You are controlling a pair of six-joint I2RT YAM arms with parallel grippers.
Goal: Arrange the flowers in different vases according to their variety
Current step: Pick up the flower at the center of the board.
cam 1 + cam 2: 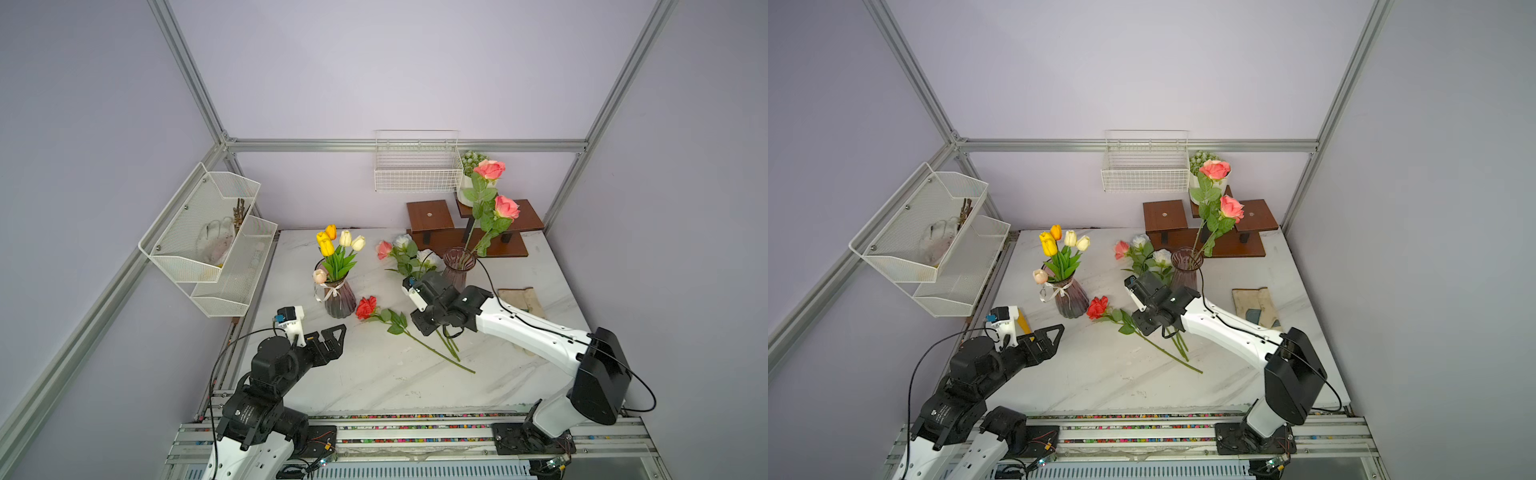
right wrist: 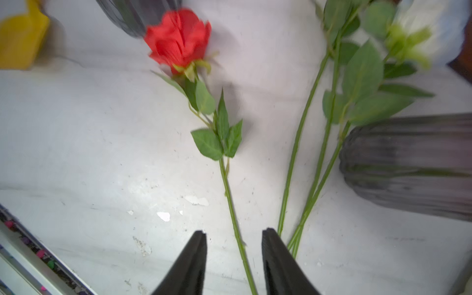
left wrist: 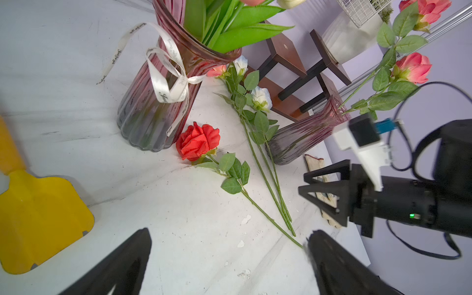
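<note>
Yellow, orange and cream tulips (image 1: 336, 245) stand in the bow-tied vase (image 1: 338, 299). The slimmer vase (image 1: 457, 270) holds two pink roses (image 1: 507, 207). A red rose (image 1: 366, 307) lies on the table between the vases. Beside it lie a pink rose (image 1: 384, 249) and white roses (image 1: 428, 257), their stems running under my right arm. In the right wrist view my right gripper (image 2: 233, 233) is partly open well above the table, with the red rose's stem (image 2: 229, 194) below its jaws, not touching them. My left gripper (image 1: 338, 338) is wide open and empty, in front of the bow-tied vase.
Brown wooden stands (image 1: 432, 220) and a white potted plant (image 1: 471, 166) sit at the back right, under a wire basket (image 1: 417, 166). Mesh shelves (image 1: 208, 237) hang on the left frame. A folded cloth (image 1: 523, 301) lies right of the slim vase. A yellow object (image 3: 38, 217) lies by my left gripper.
</note>
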